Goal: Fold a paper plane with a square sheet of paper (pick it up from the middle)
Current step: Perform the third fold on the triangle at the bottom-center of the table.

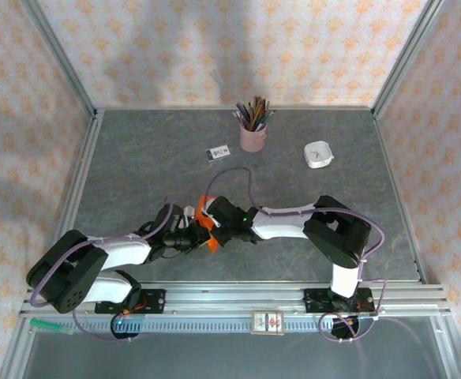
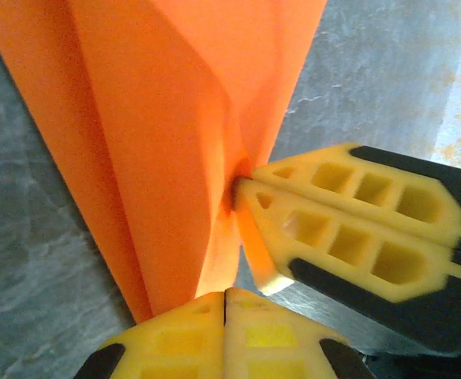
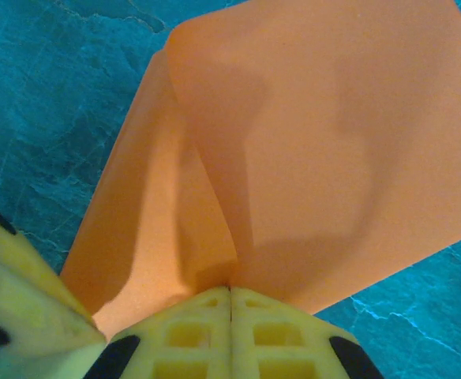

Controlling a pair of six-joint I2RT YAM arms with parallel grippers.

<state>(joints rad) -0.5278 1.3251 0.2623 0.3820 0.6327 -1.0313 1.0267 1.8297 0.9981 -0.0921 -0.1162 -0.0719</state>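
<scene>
The square sheet of paper (image 1: pixel 208 223) is bright orange and folded into a creased, tapering wedge like a paper plane, held just above the table's near middle. Seen from the left wrist, its layers (image 2: pixel 159 158) narrow down into my left gripper (image 2: pixel 226 296), which is shut on the lower edge. My right gripper (image 2: pixel 242 180) comes in from the right and pinches a crease beside it. From the right wrist, the paper (image 3: pixel 294 142) fans upward out of the shut right gripper (image 3: pixel 230 290), and a left finger (image 3: pixel 17 308) shows at the lower left. In the top view the two grippers (image 1: pixel 203 234) meet at the paper.
A pink pencil cup (image 1: pixel 253 136) stands at the back centre, a small white card (image 1: pixel 218 152) lies to its left and a white dish (image 1: pixel 318 155) to its right. Metal frame posts border the grey table (image 1: pixel 136 174); a rail (image 1: pixel 238 300) runs along the near edge.
</scene>
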